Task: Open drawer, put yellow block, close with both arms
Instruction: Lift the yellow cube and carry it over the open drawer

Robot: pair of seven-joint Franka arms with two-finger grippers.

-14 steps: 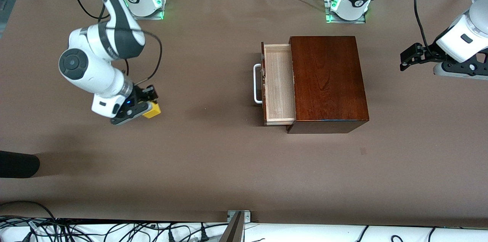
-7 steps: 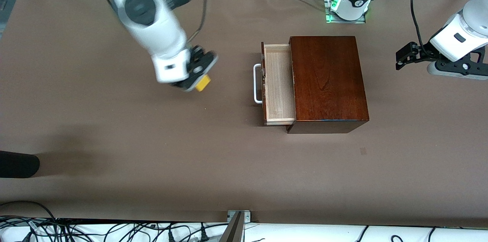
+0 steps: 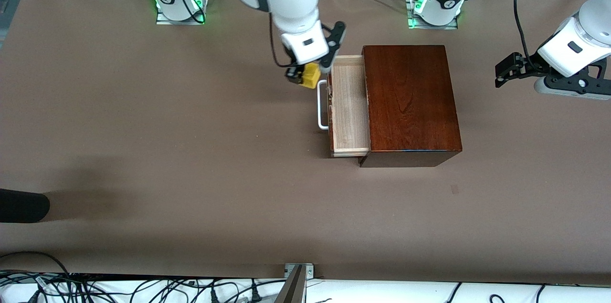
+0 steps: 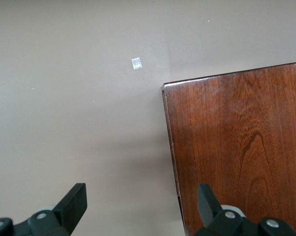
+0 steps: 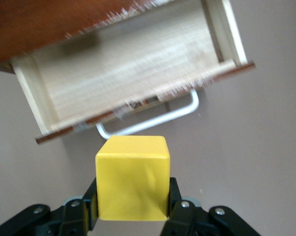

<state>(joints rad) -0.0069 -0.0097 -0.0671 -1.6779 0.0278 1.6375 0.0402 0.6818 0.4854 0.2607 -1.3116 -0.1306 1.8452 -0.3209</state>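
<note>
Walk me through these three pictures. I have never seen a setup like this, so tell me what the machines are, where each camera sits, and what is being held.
Two white robot arms work at a brown table. The wide picture looks down from across it; the other two come from cameras on the arms' wrists. On the table stands a wooden box with its drawer pulled open. The right gripper holds the yellow block in the air beside the drawer's white handle, not yet over the tray. The left gripper waits open, off the box's other end.
</note>
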